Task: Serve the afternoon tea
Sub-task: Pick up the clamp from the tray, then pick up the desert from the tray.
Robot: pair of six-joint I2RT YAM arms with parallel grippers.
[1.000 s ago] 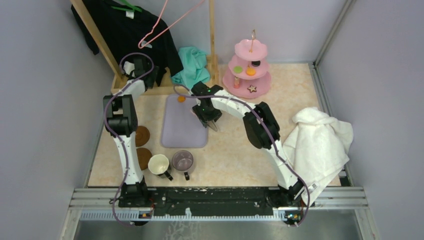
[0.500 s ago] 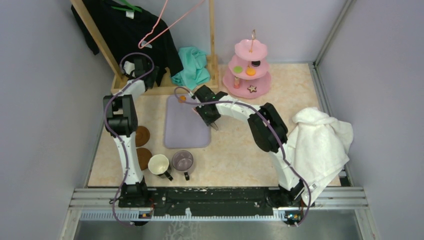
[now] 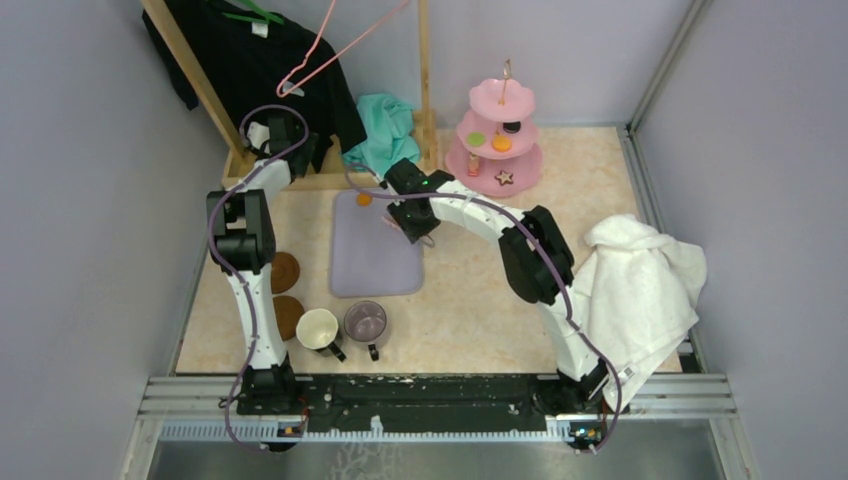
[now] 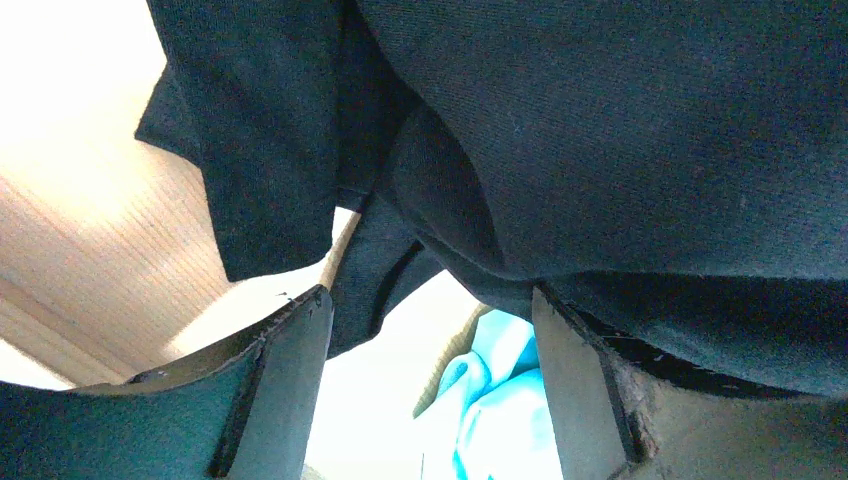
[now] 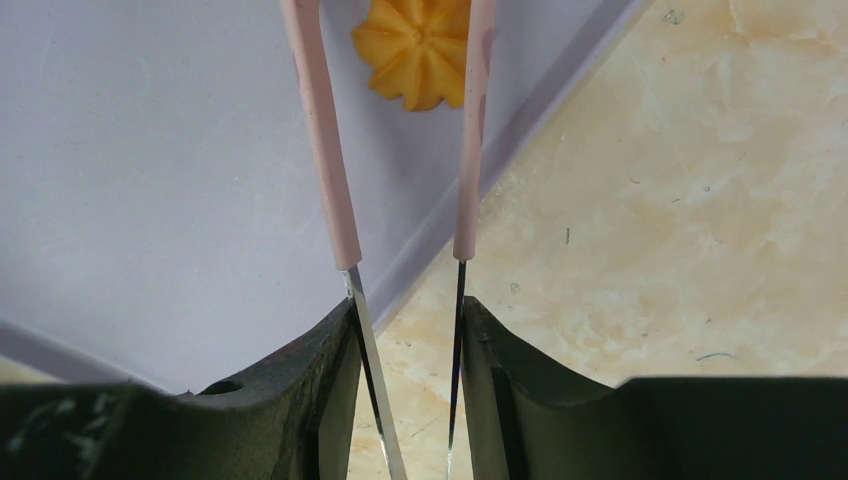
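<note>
My right gripper [image 3: 415, 224] [image 5: 405, 320] is closing on a pair of metal tongs [image 5: 340, 180] with pink sleeves. Their two arms reach over the lilac mat [image 3: 372, 250] [image 5: 150, 200] and flank an orange flower-shaped sweet [image 3: 363, 199] [image 5: 418, 48]; the tips are out of frame. The pink three-tier stand [image 3: 495, 150] at the back holds several sweets. A cream mug [image 3: 317, 327], a greyish-purple mug [image 3: 366, 322] and two brown coasters [image 3: 284, 270] sit front left. My left gripper [image 3: 305, 150] [image 4: 430, 320] is open under a black garment [image 4: 600, 120].
A wooden clothes rack [image 3: 200, 90] with a pink hanger [image 3: 320, 55] stands back left, a teal cloth [image 3: 385, 130] [image 4: 500, 400] at its foot. A white towel [image 3: 640, 290] lies heaped at the right. Grey walls close in the table.
My right arm has risen a little over the mat's right edge, tongs still in its jaws. The left arm has stayed put.
</note>
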